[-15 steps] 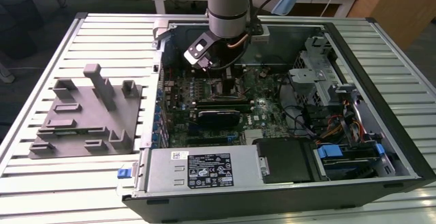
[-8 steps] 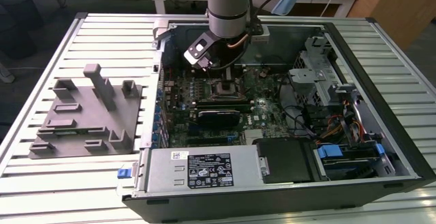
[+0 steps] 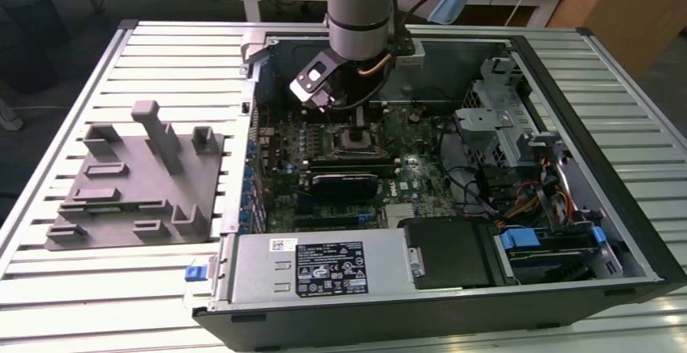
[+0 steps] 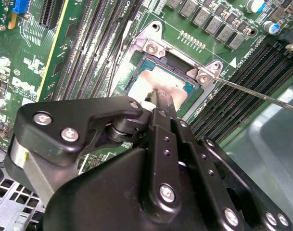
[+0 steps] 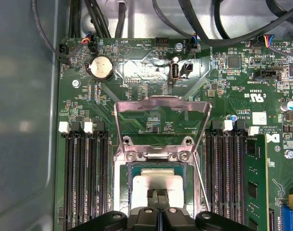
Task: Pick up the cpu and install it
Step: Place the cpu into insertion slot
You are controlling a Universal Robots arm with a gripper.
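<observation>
Pincer (image 5: 158, 193) clenched, tips together on top of cpu (image 5: 142, 185), which lies flat in socket (image 5: 156, 168) on green motherboard (image 5: 136, 72), seen in the first wrist view. Hinged metal plate (image 5: 160, 103) stands open just beyond, w/ memory slots (image 5: 86, 178) either side. Farther out, arm (image 3: 359, 15) reaches into open PC case (image 3: 429, 321) on slatted table (image 3: 161, 55), grey tray (image 3: 118, 200) at the exterior view's left.

**Where everything sits right now**

Case (image 3: 606, 140) lies open on the table (image 3: 76, 305), with the tray (image 3: 118, 200) just beside it on the exterior view's left. Board (image 3: 429, 180) is inside the case, socket (image 3: 355, 140) mid-board, cpu (image 5: 153, 180) in the socket, memory slots (image 5: 83, 178) flanking it. Gripper (image 5: 158, 198) sits right over the cpu.
</observation>
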